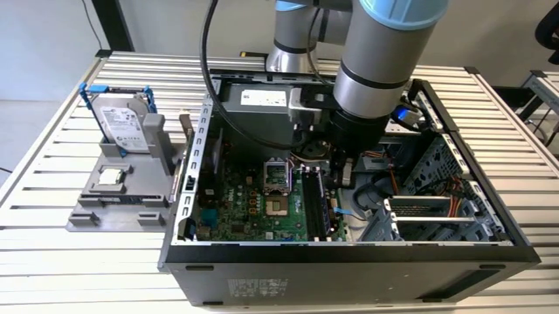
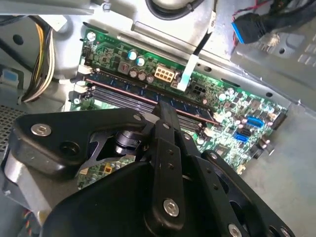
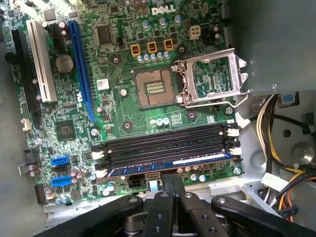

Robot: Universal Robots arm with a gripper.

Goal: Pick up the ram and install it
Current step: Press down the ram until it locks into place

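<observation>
Green motherboard [image 3: 123, 106] fills the open computer case [image 1: 349, 252], seen mid-frame in the exterior view. The arm reaches down into the case, its gripper [image 3: 172, 185] at the lower centre of the first wrist view, right over the row of long black slots [image 3: 163, 143]. The ram [image 3: 173, 164], a dark blue stick, lies along the slot nearest the gripper and looks seated or nearly so. The fingers appear drawn close together just above its edge; whether they pinch it, I cannot tell. At the exterior view's left, a grey stand [image 1: 122, 190] holds a hard drive [image 1: 122, 121]. Judging from here, uneven pressing could leave one end unlatched or strain the board.
</observation>
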